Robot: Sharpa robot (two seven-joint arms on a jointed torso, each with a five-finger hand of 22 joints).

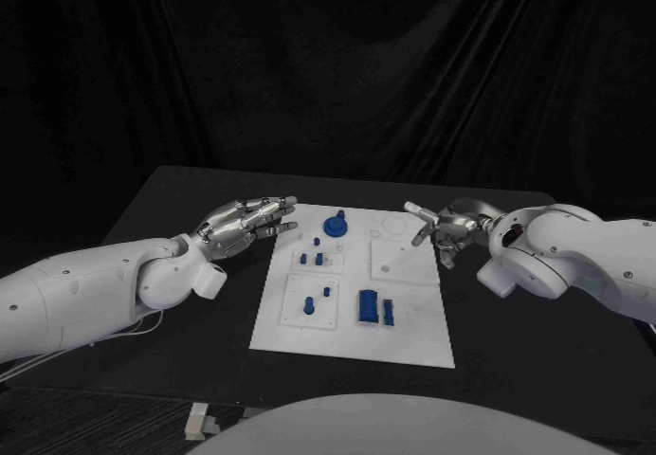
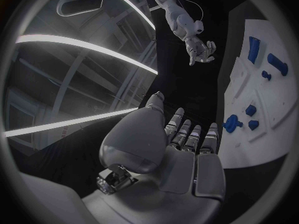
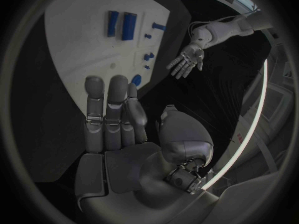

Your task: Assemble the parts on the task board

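Head view, task board (image 1: 410,332) lengthwise away from robot, seemingly

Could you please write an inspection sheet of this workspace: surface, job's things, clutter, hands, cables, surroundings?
Surface: black table, bare around the board.
Job's things: white board in the table's middle; blue parts on it, among them a round part at the far end, a peg on a raised plate, and a block with a thinner bar beside it at the near end.
Clutter: nothing seen.
Hands: left hand by the board's far left corner, fingers apart, holding nothing; right hand by the far right corner, fingers partly curled, holding nothing.
Cables: thin white cable under the left arm.
Surroundings: black curtain behind the table.
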